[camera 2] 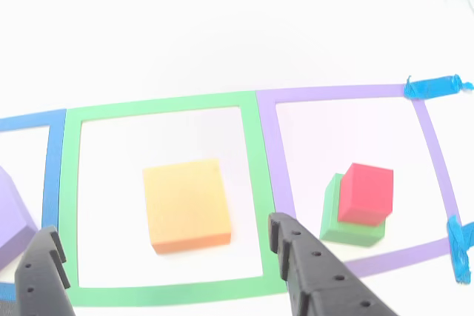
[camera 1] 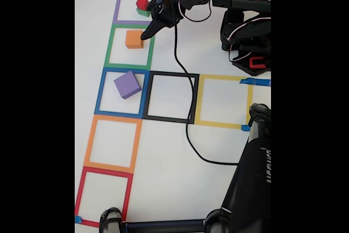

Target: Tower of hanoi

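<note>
The end effector (camera 2: 167,257) is hanging open above the green tape square (camera 2: 70,205), its two fingers (camera 2: 304,264) spread to either side of the orange block (camera 2: 187,205) without touching it. That block is sitting alone inside the green square on the white tabletop (camera 1: 163,151). In the purple tape square (camera 2: 433,153) next door, the red block (camera 2: 364,194) is resting on top of the green block (camera 2: 333,223). The purple block (camera 1: 127,84) is lying in the blue tape square (camera 1: 101,94), seen in the fixed view. Judging by the pose, the orange block is being lined up for a pick; the next move is calling for a straight descent until the fingers are flanking its sides, then a close, likely to carry it onto the purple block
</note>
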Controlling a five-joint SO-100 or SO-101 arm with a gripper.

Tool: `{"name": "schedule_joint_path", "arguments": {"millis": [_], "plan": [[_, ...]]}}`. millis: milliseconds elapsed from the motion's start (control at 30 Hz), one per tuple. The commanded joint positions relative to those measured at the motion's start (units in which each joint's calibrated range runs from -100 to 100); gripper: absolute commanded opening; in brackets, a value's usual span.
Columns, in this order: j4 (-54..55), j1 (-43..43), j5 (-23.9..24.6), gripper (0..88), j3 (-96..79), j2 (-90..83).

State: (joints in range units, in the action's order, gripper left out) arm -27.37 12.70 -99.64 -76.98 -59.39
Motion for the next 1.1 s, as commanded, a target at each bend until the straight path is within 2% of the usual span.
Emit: {"name": "schedule_joint_path", "arguments": {"millis": [0,333,567,1067], "plan": [[16.11,0.05,-0.36,35.0,-4.20,5.42],[42.10,0.92,-0.36,35.0,-11.93,20.84],[56.52,1.40,-0.36,35.1,-14.29,32.22],[79.76,1.59,-0.36,34.2,-10.84,58.79]]}}
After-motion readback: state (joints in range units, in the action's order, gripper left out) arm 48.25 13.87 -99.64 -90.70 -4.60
